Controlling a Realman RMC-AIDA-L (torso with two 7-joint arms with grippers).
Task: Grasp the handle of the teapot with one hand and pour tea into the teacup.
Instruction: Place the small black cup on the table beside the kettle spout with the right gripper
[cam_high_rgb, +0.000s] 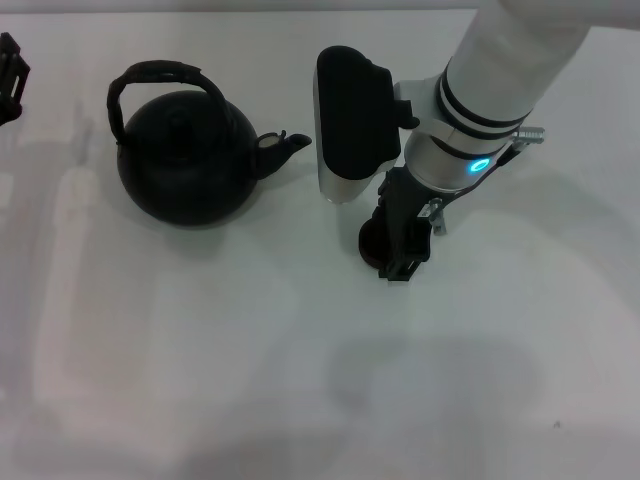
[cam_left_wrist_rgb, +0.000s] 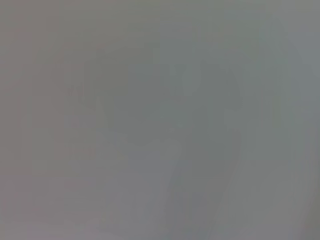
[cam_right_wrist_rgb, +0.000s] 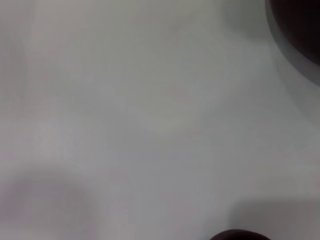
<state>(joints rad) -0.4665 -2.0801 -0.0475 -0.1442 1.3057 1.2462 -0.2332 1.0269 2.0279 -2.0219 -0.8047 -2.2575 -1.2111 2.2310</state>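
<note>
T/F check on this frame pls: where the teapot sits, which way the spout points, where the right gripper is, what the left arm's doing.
1. The teapot stands upright on the table. True.
2. Its spout points toward the robot's left. False: it points right, toward the right arm.
3. The right gripper is at the teacup. True.
4. The right gripper holds the handle. False: nothing touches it.
5. The left gripper sits at the far left edge. True.

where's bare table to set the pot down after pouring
Bare table spans the whole near strip below the teapot and the right end effector. It is crowded between the spout and the right end effector, which sits at the teacup.
</note>
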